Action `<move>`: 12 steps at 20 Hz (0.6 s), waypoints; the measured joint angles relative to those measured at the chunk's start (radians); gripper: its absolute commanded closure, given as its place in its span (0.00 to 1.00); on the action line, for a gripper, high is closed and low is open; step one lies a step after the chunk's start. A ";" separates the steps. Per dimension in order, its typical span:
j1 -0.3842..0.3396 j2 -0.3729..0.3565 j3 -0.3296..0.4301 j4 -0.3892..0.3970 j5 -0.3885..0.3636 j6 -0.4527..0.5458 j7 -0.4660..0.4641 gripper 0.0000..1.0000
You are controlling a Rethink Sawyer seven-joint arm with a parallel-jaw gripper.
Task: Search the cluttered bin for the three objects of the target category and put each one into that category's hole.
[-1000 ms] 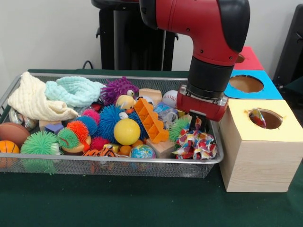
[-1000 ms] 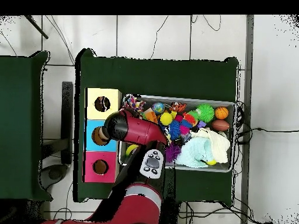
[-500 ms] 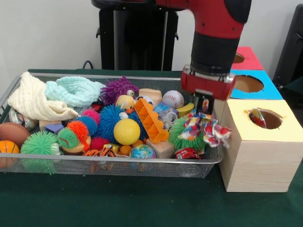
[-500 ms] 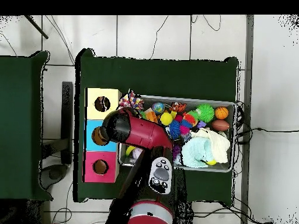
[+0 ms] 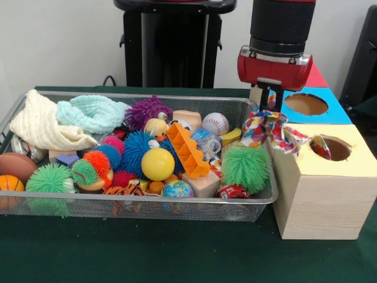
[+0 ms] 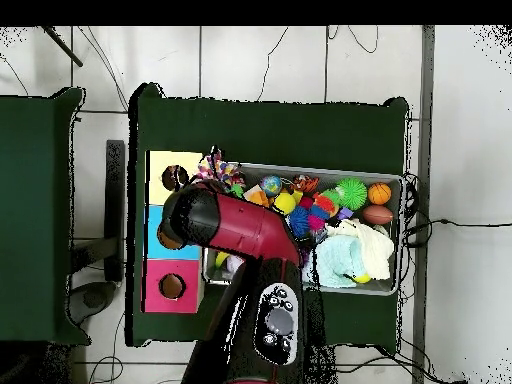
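Front view: dotted cloth [image 5: 272,128] was held above the basket's [image 5: 177,207] right end.
It was pinched by the gripper [image 5: 270,101], beside the wooden box's [image 5: 323,194] yellow-ringed hole [image 5: 330,148].

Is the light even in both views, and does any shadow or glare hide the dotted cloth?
Front view: soft even light, no glare; the dotted cloth hanging from the gripper is clear. Overhead view: even light too, but the arm covers part of the cloth.
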 measured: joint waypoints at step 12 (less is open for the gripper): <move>0.057 -0.039 -0.020 -0.003 -0.001 0.117 0.000 1.00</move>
